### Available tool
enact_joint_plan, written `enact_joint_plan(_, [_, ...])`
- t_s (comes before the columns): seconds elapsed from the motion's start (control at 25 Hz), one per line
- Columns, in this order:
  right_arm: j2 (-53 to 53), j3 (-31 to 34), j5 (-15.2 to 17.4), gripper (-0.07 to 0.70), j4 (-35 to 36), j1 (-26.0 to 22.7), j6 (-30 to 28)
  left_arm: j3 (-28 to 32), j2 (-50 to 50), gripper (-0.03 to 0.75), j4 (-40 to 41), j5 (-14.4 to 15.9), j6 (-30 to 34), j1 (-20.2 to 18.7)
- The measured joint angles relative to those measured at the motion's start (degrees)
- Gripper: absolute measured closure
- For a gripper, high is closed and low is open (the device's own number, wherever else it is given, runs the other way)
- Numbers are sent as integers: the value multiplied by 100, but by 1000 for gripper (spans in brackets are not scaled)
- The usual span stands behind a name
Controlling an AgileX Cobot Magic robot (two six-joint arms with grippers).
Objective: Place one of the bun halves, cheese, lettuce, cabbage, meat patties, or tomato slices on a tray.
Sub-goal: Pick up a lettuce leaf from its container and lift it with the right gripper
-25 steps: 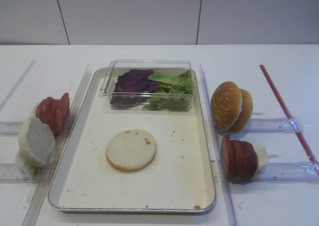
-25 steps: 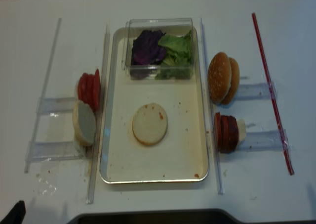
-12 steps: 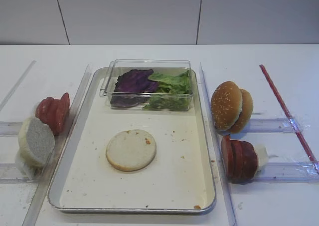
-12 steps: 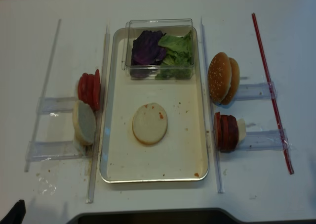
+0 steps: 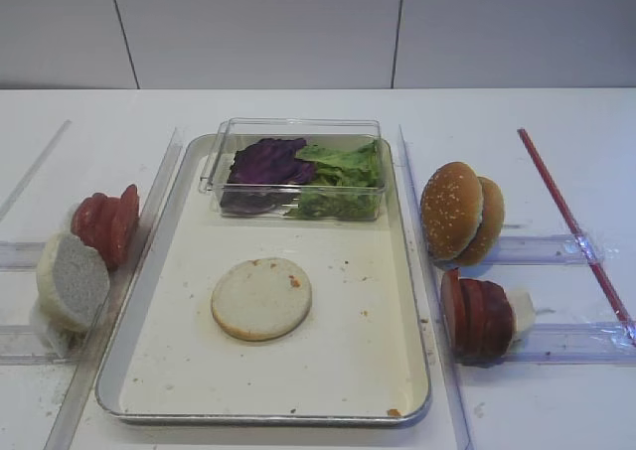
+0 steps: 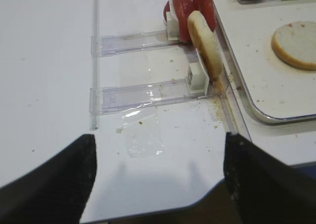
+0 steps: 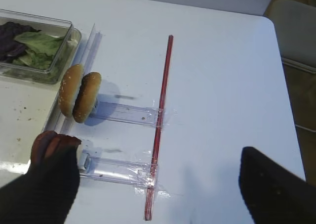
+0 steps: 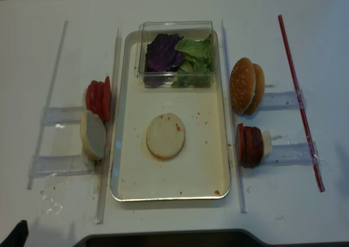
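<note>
A pale bun half (image 5: 261,298) lies flat on the tray (image 5: 383,371). The left gripper (image 6: 158,174) is part open, the right gripper (image 7: 158,184) is spread wide and nothing is held. If the upright meat patties (image 5: 475,315) are picked next, neighbouring discs may be toppled from their clear rail (image 5: 571,341).

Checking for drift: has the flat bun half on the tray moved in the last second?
No. The flat bun half sits in the same spot on the tray, equally far from the clear box and the tray's near rim in both high views.
</note>
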Motion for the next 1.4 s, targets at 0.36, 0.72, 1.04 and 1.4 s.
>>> enact_joint_plan(0.36, [1233, -890, 228, -5, 848, 0, -474, 0, 0, 223, 0, 0, 0, 0])
enact_joint_plan(0.72, [2607, -1809, 480, 6, 1959, 0, -1451, 0, 0, 223, 0, 0, 0, 0])
enact_joint_plan(1.04, [3957, -2708, 557, 28, 1856, 804, -1868, 0, 0, 223, 0, 0, 0, 0])
enact_joint_plan(1.4, [5490, -3857, 557, 28, 985, 2037, -1845, 0, 0, 223, 0, 0, 0, 0])
